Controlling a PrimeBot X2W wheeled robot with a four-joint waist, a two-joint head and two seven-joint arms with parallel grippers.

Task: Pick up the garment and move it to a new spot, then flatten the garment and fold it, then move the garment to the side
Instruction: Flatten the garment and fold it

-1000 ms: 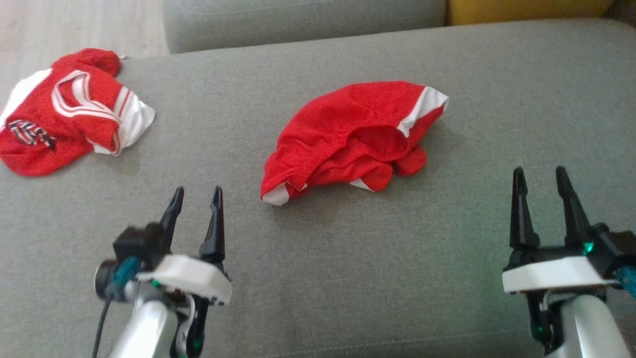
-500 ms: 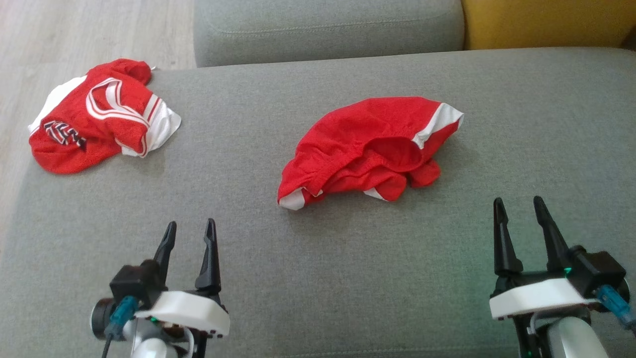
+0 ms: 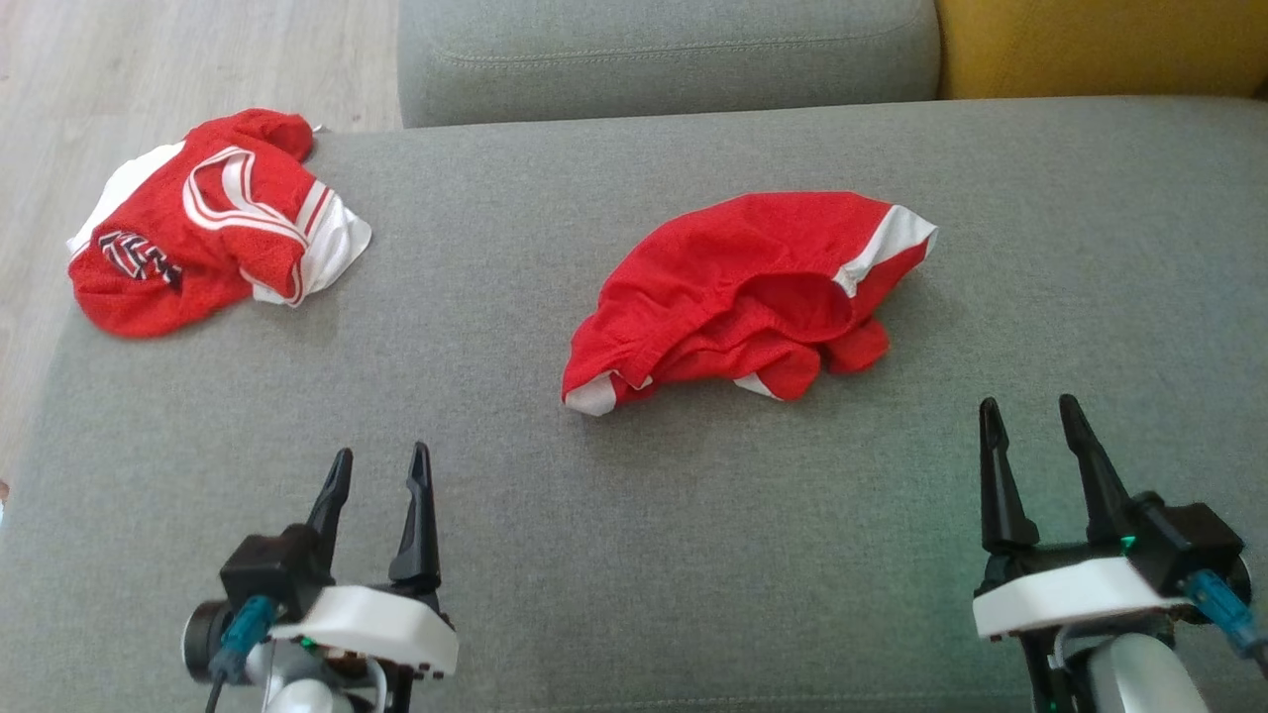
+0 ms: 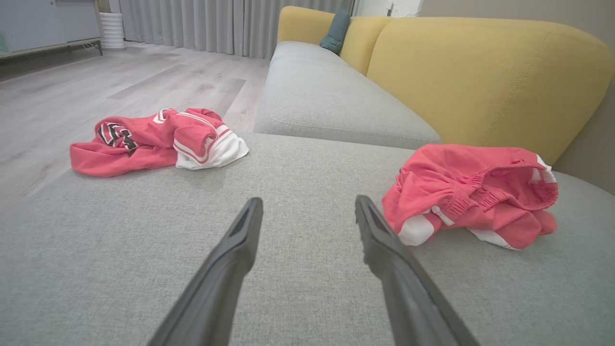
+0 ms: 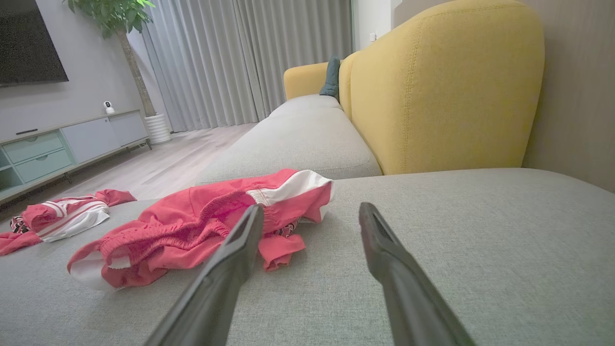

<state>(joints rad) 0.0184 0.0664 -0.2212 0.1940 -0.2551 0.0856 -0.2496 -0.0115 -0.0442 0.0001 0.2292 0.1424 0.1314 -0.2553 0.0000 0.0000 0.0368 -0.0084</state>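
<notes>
Red shorts (image 3: pixel 743 287) lie in a crumpled heap near the middle of the grey sofa seat (image 3: pixel 693 555), at about 12 o'clock as I look down through the head camera. They are folded over on themselves, so I cannot tell one leg from the other. A white stripe (image 3: pixel 882 248) peeks out at 2 o'clock of the heap and a white corner (image 3: pixel 592 396) at 7 o'clock. In the right wrist view one dark finger (image 5: pixel 226 259) covers a bit of them.

A red and white jersey (image 3: pixel 213 233) sits well apart at 10 o'clock, by the seat's edge next to the wooden floor (image 3: pixel 198 50). Its dark print (image 3: pixel 134 255) is bunched up and I cannot read it.

My left gripper (image 3: pixel 381 454) is at 7 o'clock and my right gripper (image 3: pixel 1027 404) at 5 o'clock, both over bare seat, not touching the shorts. Each one's jaws stand apart. Both arms are cut off by the bottom of the head view.
</notes>
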